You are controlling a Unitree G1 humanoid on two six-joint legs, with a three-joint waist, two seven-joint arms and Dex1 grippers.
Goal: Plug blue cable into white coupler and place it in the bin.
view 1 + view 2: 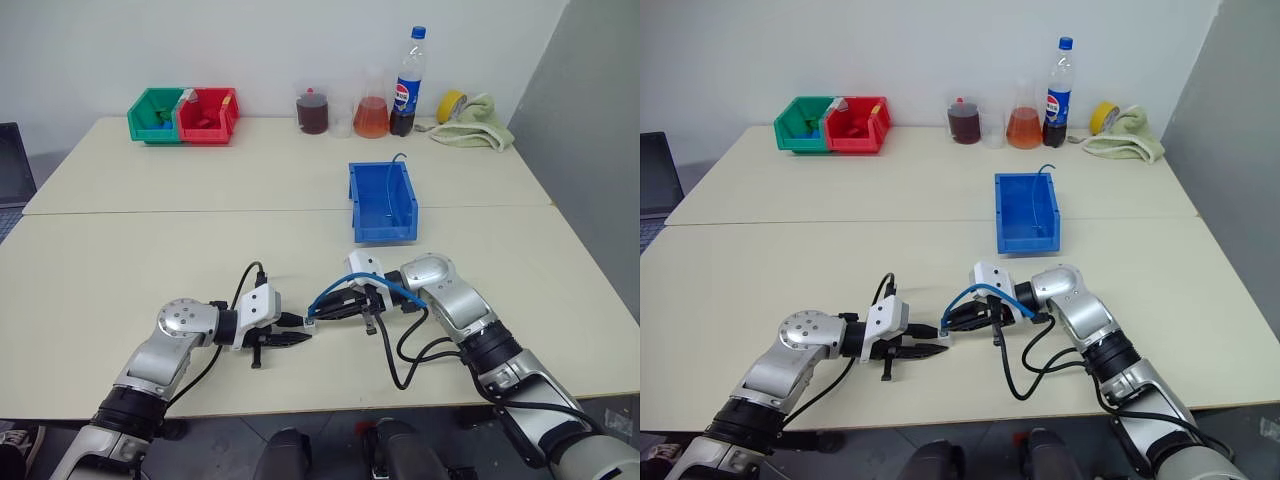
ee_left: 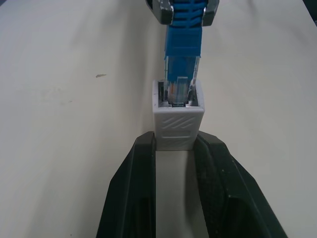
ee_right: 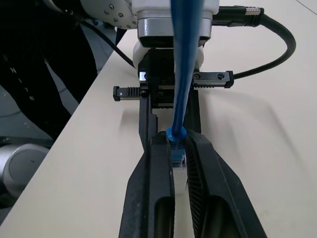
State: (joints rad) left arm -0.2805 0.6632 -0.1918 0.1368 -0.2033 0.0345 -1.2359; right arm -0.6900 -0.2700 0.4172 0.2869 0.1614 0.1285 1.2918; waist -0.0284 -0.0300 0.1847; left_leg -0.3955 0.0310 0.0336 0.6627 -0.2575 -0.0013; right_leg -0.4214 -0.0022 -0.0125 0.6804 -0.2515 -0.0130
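Note:
My left gripper [image 2: 177,144] is shut on the white coupler [image 2: 177,121], a small ribbed block with its socket facing away from the fingers. The blue cable [image 2: 182,49] has its clear plug tip seated in that socket. My right gripper [image 3: 177,139] is shut on the plug's blue boot, and the cable [image 3: 185,59] arches back over the right wrist. Both grippers [image 1: 295,338] [image 1: 335,308] meet tip to tip just above the near table, with the coupler [image 1: 310,323] between them. The blue bin [image 1: 381,232] stands beyond the right arm, at the table seam.
At the far left stand a green bin [image 1: 155,115] and a red bin [image 1: 207,115]. Two flasks of coloured liquid [image 1: 312,110] [image 1: 371,112], a cola bottle [image 1: 408,85], a yellow tape roll [image 1: 450,104] and a cloth [image 1: 478,125] line the back right. A laptop [image 1: 12,165] shows at the left edge.

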